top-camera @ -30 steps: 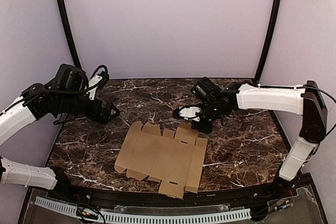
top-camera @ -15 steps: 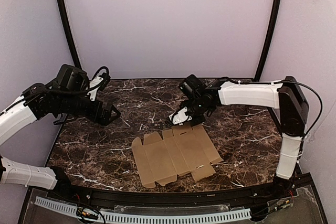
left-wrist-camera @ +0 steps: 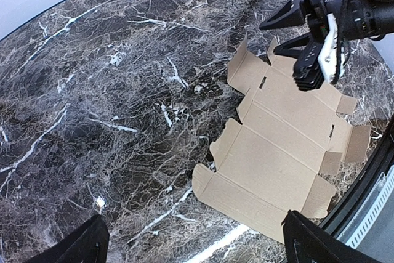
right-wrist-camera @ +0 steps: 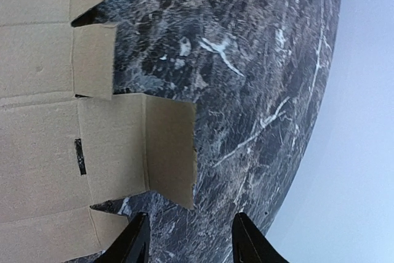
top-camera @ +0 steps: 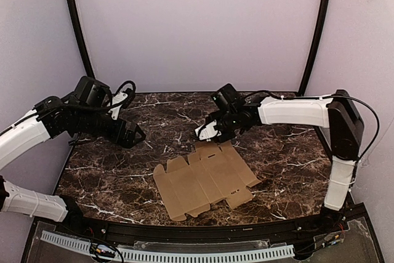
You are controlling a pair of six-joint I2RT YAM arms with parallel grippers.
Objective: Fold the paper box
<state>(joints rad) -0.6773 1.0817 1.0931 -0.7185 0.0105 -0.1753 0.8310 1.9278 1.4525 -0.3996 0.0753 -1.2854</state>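
Observation:
The paper box (top-camera: 206, 180) is a flat, unfolded brown cardboard sheet with flaps and notched tabs, lying on the marble table near its front middle. It also shows in the left wrist view (left-wrist-camera: 283, 146) and the right wrist view (right-wrist-camera: 43, 127). My right gripper (top-camera: 206, 135) is open and empty, hovering just above the sheet's far edge; one end flap (right-wrist-camera: 169, 149) lies just ahead of its fingertips (right-wrist-camera: 132, 244). My left gripper (top-camera: 136, 133) is open and empty, raised over bare table left of the sheet, with its fingers (left-wrist-camera: 74, 247) wide apart.
The dark marble table (top-camera: 123, 170) has a black raised rim at the front (top-camera: 197, 229). Pale walls close in the back and sides. The right arm (top-camera: 295, 112) reaches in from the right over the table's far half.
The sheet has turned and slid right on the table. My right gripper moved left along its far edge, then drew back a little. My left arm edged slightly right.

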